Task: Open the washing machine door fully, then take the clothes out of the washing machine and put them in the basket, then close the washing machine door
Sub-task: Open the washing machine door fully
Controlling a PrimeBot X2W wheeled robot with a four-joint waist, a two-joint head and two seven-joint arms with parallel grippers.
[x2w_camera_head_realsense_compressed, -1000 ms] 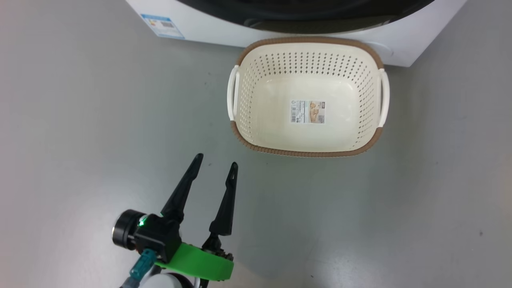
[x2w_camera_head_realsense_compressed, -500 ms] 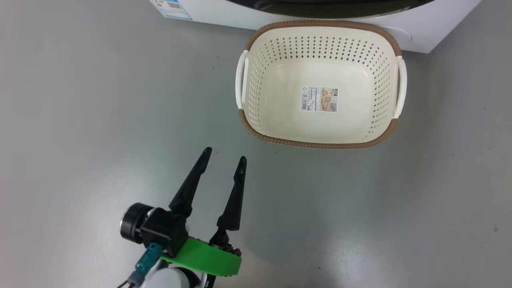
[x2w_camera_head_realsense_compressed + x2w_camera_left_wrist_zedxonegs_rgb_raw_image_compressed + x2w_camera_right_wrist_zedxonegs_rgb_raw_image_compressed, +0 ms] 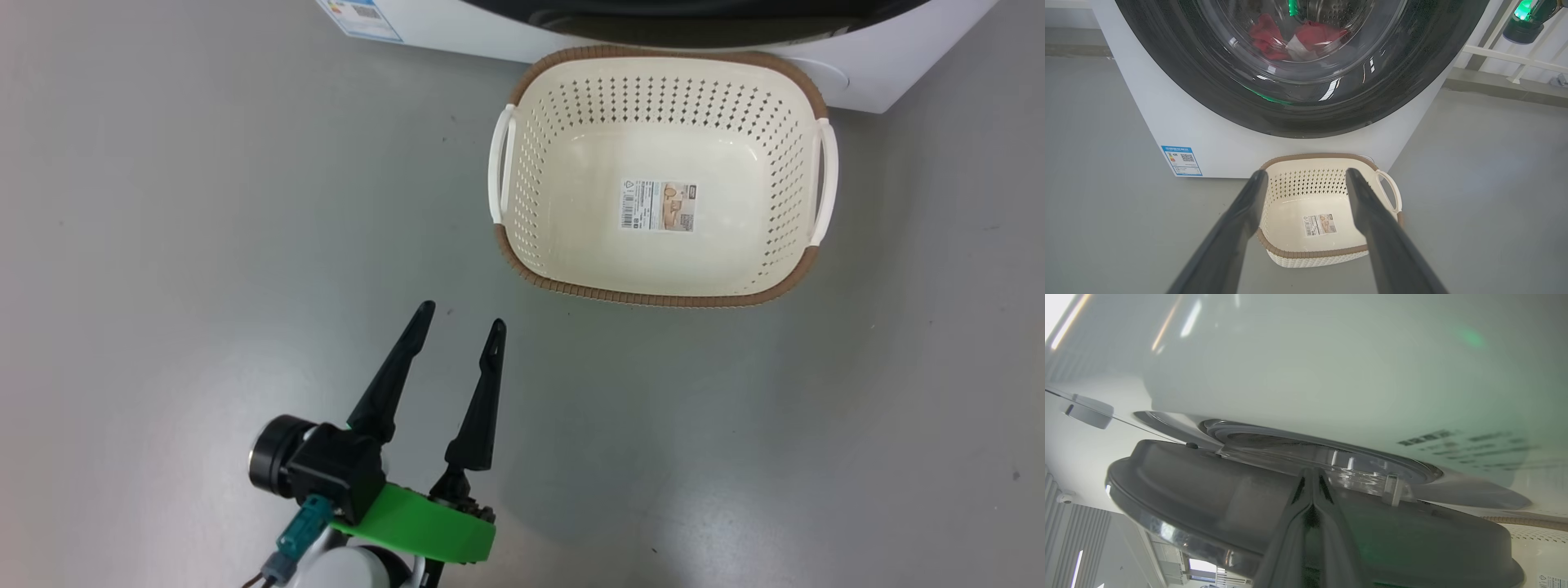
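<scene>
Grey, smooth floor [image 3: 163, 204] all round. At top of head view, lower front of white washing machine [image 3: 457, 28], blue label [image 3: 359, 15] low at one corner. Just before it, upright on the floor: cream basket [image 3: 653, 298] with brown rim and white side handles, close to the machine's front, contact impossible to tell; paper sticker [image 3: 658, 205] on its bottom. In left wrist view, round black door [image 3: 1208, 73] over the drum mouth, red clothes [image 3: 1267, 34] with a bit of white lying inside the drum, seen through the clear window. Left tool [image 3: 462, 315] low at left of head view, above the floor and apart from the basket; fingers spread wide, gripping nothing, pointing toward basket and machine. Right tool [image 3: 1312, 471] pressed shut, fingers flat together with nothing between them, pointing at the door's edge. In right wrist view, door seen edge-on, standing slightly off the white front, clear window bulge and a latch showing in the gap; cannot tell whether fingertips touch the door.
</scene>
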